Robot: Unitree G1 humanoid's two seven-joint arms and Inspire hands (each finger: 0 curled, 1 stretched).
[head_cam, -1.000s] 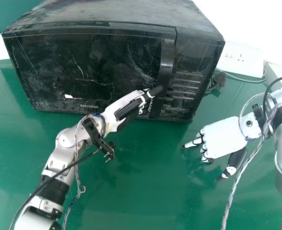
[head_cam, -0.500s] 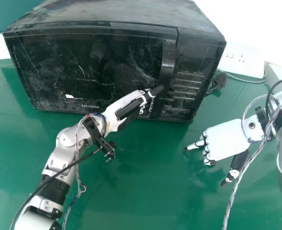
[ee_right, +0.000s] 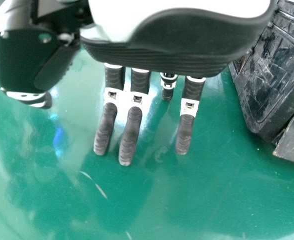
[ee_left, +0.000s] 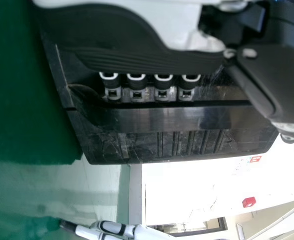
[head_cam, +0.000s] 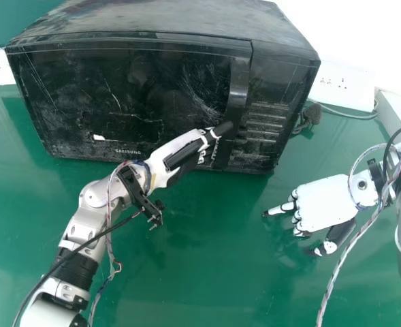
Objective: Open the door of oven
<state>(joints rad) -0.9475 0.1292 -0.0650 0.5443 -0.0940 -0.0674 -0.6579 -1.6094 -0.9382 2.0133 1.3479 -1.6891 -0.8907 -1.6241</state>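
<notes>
Black microwave oven [head_cam: 84,88], upper left to upper centre on green counter [head_cam: 200,272], door closed. Left hand [head_cam: 180,146] mid-frame, fingers hooked behind door handle [head_cam: 239,85]. Right hand [head_cam: 323,203] lower right over counter, fingers apart, mostly extended.

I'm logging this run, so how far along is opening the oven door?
Done: the left hand is at the handle. In hand: its fingers reach in behind the handle, which looks like a hold to pull with. Left: the opening itself, as the door sits closed, level with the control panel, with no gap showing between them.
</notes>
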